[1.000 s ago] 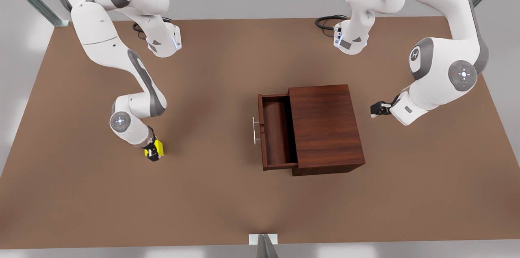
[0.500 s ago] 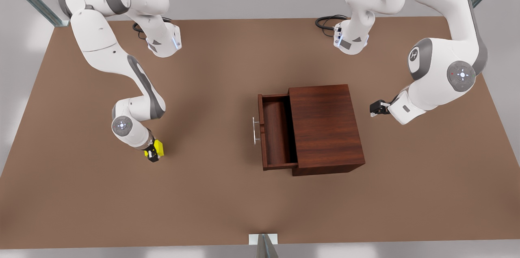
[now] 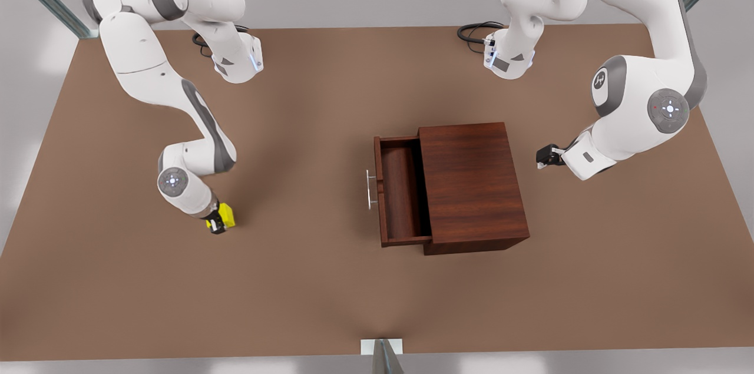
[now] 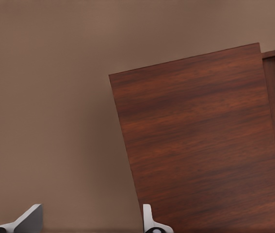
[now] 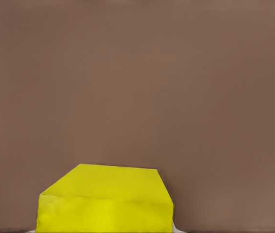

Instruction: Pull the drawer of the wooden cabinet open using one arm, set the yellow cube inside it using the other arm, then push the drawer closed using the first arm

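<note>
- Right gripper (image 3: 215, 223): at the front view's left, low over the table (image 3: 306, 291), fingers clamped on the yellow cube (image 3: 226, 215).
- Drawer (image 3: 399, 191): pulled out toward the front view's left, interior bare, silver handle (image 3: 369, 189) leading.
- Wooden cabinet (image 3: 471, 185): mid-table.
- Left gripper (image 3: 543, 157): waits beside the cabinet's back, fingers (image 4: 30, 218) spread, holding nothing.
- Step in hand: carrying the cube; lift above the drawer's front panel, then lower it centrally.

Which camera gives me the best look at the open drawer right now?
The front view: the drawer sits pulled out of the cabinet, inside and handle in sight. The left wrist view catches just a sliver of it at the frame edge; the right wrist view looks at the yellow cube.
</note>
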Motion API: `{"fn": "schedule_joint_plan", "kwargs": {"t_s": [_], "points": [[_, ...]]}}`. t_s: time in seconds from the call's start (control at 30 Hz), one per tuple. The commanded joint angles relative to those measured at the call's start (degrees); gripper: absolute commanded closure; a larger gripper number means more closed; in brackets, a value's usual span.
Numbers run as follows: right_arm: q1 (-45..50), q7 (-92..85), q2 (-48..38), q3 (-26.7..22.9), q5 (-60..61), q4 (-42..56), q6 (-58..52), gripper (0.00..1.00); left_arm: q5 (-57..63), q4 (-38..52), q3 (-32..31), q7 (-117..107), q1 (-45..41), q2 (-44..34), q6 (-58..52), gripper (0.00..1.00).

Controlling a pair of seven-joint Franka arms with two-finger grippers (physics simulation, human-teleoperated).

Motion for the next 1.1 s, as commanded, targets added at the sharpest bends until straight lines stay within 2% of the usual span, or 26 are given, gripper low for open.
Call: {"fn": "schedule_joint_plan", "kwargs": {"t_s": [0.0,0.1,0.2,0.3,0.47,0.6,0.7,0.87,1.0,1.07], "points": [[0.0,0.0,-2.1,0.3,0.2,0.0,-3.3,0.47,0.4,0.0,0.0,1.2,0.0,-0.1,0.0,0.00],[0.0,0.8,-5.7,2.3,0.3,1.9,-11.0,0.47,0.4,0.0,0.0,1.2,0.0,-0.1,0.0,0.00],[0.1,3.1,-5.8,6.2,3.5,11.2,-23.1,0.47,0.4,-0.1,0.0,1.2,0.0,-0.1,0.0,0.00],[3.2,7.2,-5.6,6.6,4.6,19.7,-32.5,0.47,0.4,-0.1,0.0,1.2,0.0,-0.1,0.0,0.00],[14.2,22.3,1.5,6.6,6.8,39.0,-47.0,0.47,0.5,-0.1,0.0,1.2,0.0,-0.1,0.0,0.00],[23.1,36.6,5.6,6.3,6.9,49.2,-50.9,0.47,0.5,-0.1,0.0,1.2,0.0,-0.1,0.0,0.00],[29.7,48.1,6.6,6.0,6.9,53.6,-49.2,0.47,0.5,-0.1,0.0,1.2,0.0,-0.1,0.0,0.00],[36.1,68.4,9.4,6.0,7.0,56.8,-38.5,0.47,0.5,-0.1,0.0,1.2,0.0,-0.1,0.0,0.00],[39.0,74.8,12.2,5.9,6.9,58.3,-31.6,0.46,0.5,-0.1,0.0,1.2,0.0,-0.1,0.0,0.00],[42.9,76.3,13.9,3.0,6.8,59.0,-26.8,0.46,0.5,-0.1,0.0,1.2,0.0,-0.1,0.0,0.00]]}}
